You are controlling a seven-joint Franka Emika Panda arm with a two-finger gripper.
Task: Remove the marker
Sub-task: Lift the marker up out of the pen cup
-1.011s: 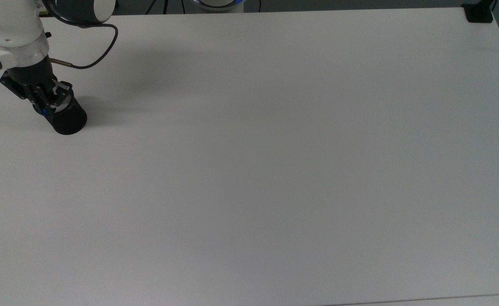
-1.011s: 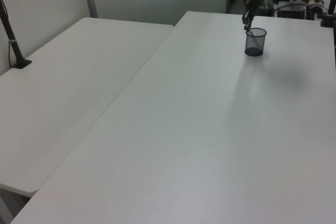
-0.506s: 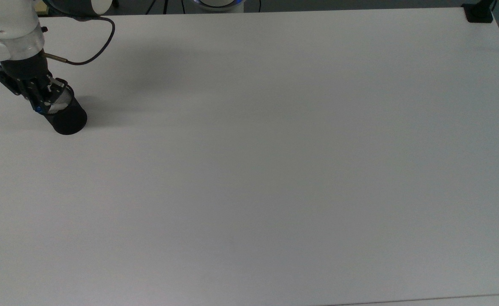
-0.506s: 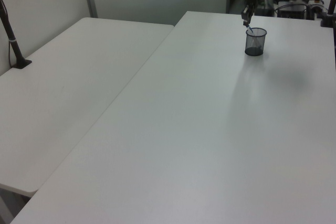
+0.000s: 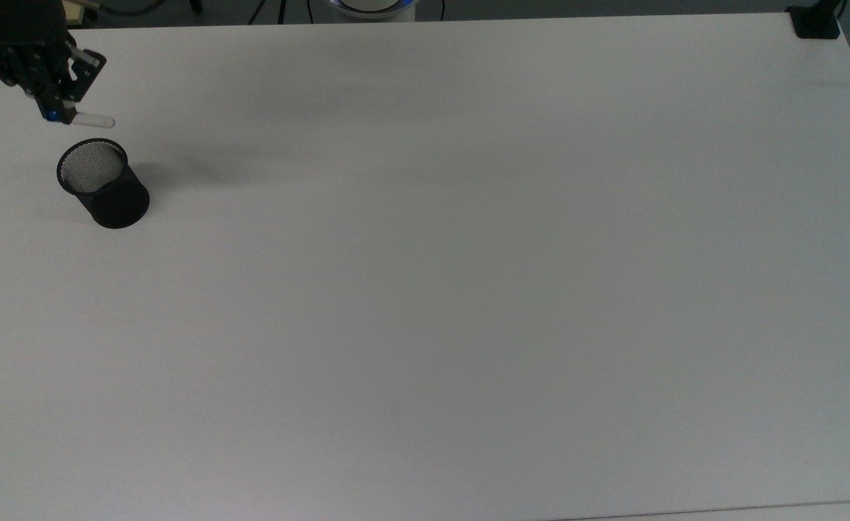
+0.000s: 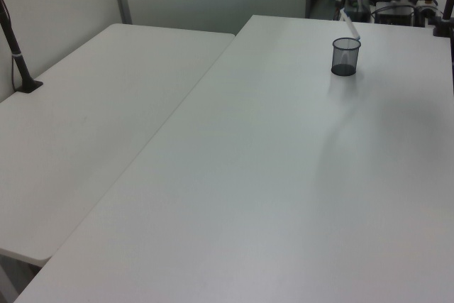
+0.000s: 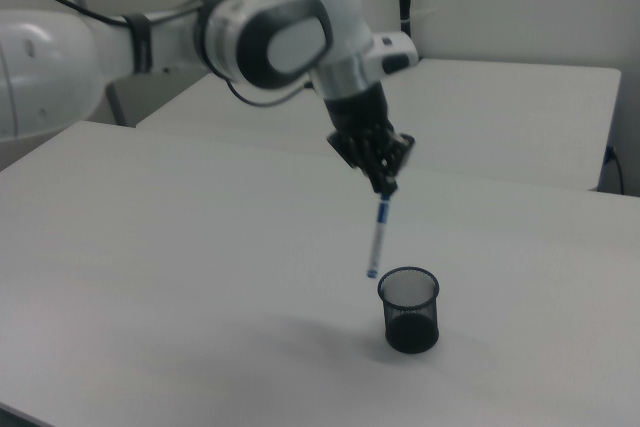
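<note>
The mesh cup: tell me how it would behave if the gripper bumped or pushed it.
The mesh cup looks like open wire mesh and now stands empty, so it is probably light and would slide easily on the smooth table. Taller than wide, it might tip if struck near its rim. The marker hangs clear of it in the gripper.

The table (image 5: 468,289) is plain white, without pattern, and a second table (image 6: 92,118) beside it in the left view is the same white. The cup (image 5: 103,184) near the top view's left edge is black with a fine mesh weave, its inside showing grey through the mesh. The marker (image 7: 378,237) has a white barrel with blue at the end held in the gripper. The gripper (image 7: 384,179) is black, and the arm (image 7: 200,37) is white with dark grey joints. A black mount (image 5: 816,22) sits at the table's far right corner.
</note>
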